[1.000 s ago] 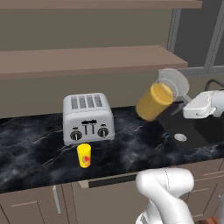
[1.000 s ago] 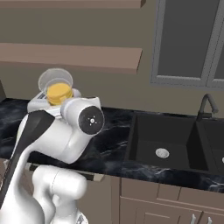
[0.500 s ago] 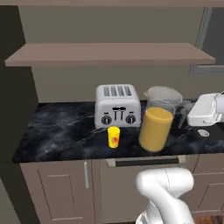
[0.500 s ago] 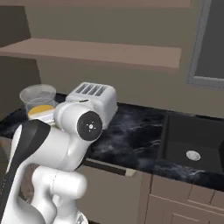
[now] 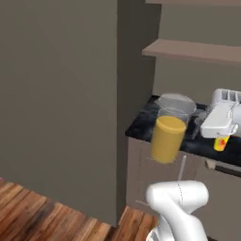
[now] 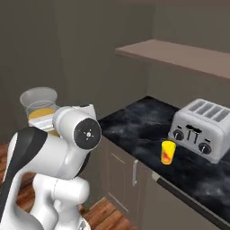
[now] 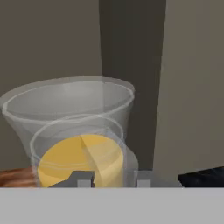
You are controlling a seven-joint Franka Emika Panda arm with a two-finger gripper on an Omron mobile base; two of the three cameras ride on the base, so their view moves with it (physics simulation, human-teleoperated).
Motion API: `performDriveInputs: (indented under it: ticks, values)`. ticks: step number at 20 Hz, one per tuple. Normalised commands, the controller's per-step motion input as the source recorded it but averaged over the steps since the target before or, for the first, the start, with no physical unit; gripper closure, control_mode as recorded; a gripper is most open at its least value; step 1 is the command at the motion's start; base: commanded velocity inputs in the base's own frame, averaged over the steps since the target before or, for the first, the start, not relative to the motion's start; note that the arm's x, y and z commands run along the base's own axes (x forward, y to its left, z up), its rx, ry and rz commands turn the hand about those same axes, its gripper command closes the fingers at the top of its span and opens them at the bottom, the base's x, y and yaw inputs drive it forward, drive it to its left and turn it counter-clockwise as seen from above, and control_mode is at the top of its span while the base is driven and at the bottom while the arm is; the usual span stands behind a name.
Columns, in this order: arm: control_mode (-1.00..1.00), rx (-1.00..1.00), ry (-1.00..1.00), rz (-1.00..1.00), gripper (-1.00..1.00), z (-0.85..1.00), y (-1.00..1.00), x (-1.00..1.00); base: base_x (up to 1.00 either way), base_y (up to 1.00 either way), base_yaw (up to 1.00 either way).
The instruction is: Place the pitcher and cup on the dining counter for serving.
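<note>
Between the two dark fingers of the claw (image 7: 108, 178) sits the pitcher (image 5: 168, 129), a tall clear cylinder with orange-yellow liquid in its lower part and a pale, see-through lid on top. The claw is closed around its handle and holds it in the air, clear of the desk (image 6: 148, 130). In the hand view the pitcher (image 7: 74, 135) rises directly ahead of the fingertips, and the round yellow surface of the liquid shows through its clear wall.

In the left base view the white hand reaches in from the right and the pitcher hangs at its left end, slightly tilted, in front of the corner of the desk (image 5: 141, 126) and above the taupe cabinet door. Behind the claw, on the far side from the pitcher, the cup (image 5: 220, 143) stands on the black marble desk, small and bright yellow with a red mark on its side. It is partly hidden by the hand in that view. A silver toaster (image 5: 227, 97) stands just behind the cup.

In the right base view the pitcher (image 6: 39, 106) is partly hidden behind the white arm, at the left. Well away from the claw, to the right, the cup (image 6: 168, 152) stands upright on the desk, just in front of the toaster (image 6: 203, 128). A brown wall shelf (image 6: 179, 54) runs above them. Beyond the pitcher stands a tall, plain grey-brown wall (image 5: 56, 94), and a wooden floor (image 5: 42, 214) lies below.
</note>
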Motion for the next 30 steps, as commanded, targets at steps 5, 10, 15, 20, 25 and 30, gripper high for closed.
performDriveInputs:
  ticks: [5,10,15,20,25,30]
  values:
    - [1.0,0.0,0.0,0.0,1.0,0.0,0.0,0.0,-0.02,0.96,0.79]
    - [1.0,0.0,0.0,0.0,1.0,0.0,0.0,0.0,0.0,0.98,0.79]
    - [1.0,0.0,0.0,0.0,1.0,0.0,0.0,0.0,0.0,0.92,0.82]
    - [1.0,0.0,0.0,0.0,1.0,0.0,0.0,0.0,0.0,0.89,0.82]
    - [1.0,0.0,0.0,0.0,1.0,0.0,0.0,0.0,0.0,0.91,0.81]
    - [1.0,0.0,0.0,0.0,1.0,0.0,0.0,0.0,0.0,0.91,0.79]
